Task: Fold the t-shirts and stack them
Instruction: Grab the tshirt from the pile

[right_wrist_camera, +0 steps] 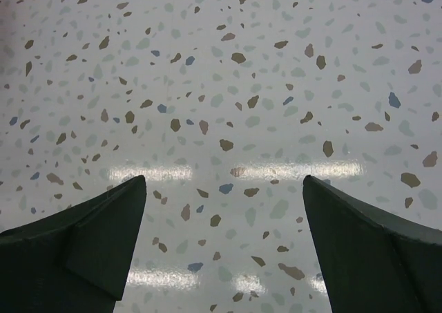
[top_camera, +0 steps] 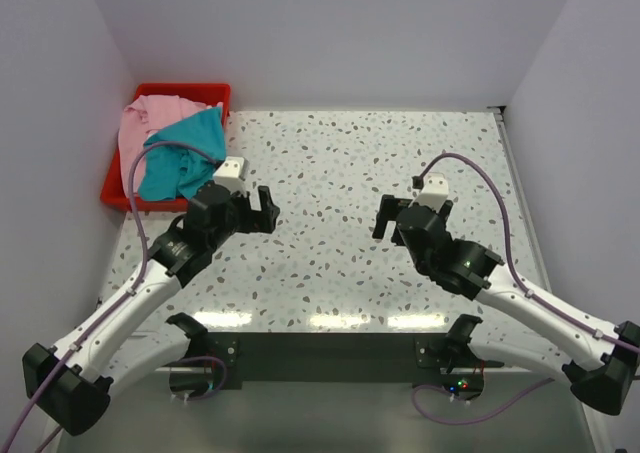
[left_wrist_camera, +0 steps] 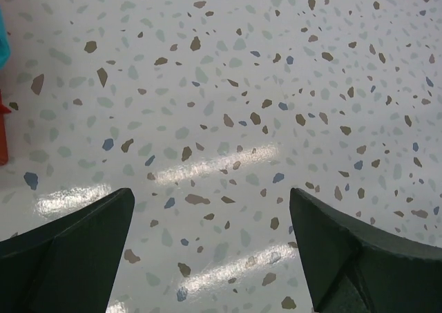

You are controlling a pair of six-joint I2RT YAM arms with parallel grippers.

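- Top view: the crumpled teal cloth t-shirt (top_camera: 185, 165) lies on top of the light pink cloth t-shirt (top_camera: 145, 123). Both are bunched in the red plastic bin (top_camera: 205, 90) at the far-left corner, and the teal one spills over the bin's near-right rim.
- Top view: the left gripper (top_camera: 255, 211) hovers over the speckled white desk (top_camera: 340, 163), near the bin. The right gripper (top_camera: 384, 218) is mid-right, well apart from the bin. Nothing is folded or stacked, so the task looks to be at its start.
- Left wrist view: the left gripper (left_wrist_camera: 210, 251) has its jaws spread wide with only bare desk between them. Slivers of the teal cloth t-shirt (left_wrist_camera: 2, 43) and the red plastic bin (left_wrist_camera: 2, 137) show at the left edge.
- Right wrist view: the right gripper (right_wrist_camera: 224, 251) is also spread wide, holding nothing, with only desk below.
- Step in hand, judged: fetch the teal shirt, since it is on top and nearest the left arm.
- To do it well:
  - Swing the left gripper toward the bin and drop onto a raised fold near the rim.
  - Pinch the teal cloth only, so the pink one doesn't drag out.
  - Lift clear of the bin wall before pulling the shirt to mid-desk.
  - Keep the right gripper near the centre to take the opposite edge and spread the shirt flat.
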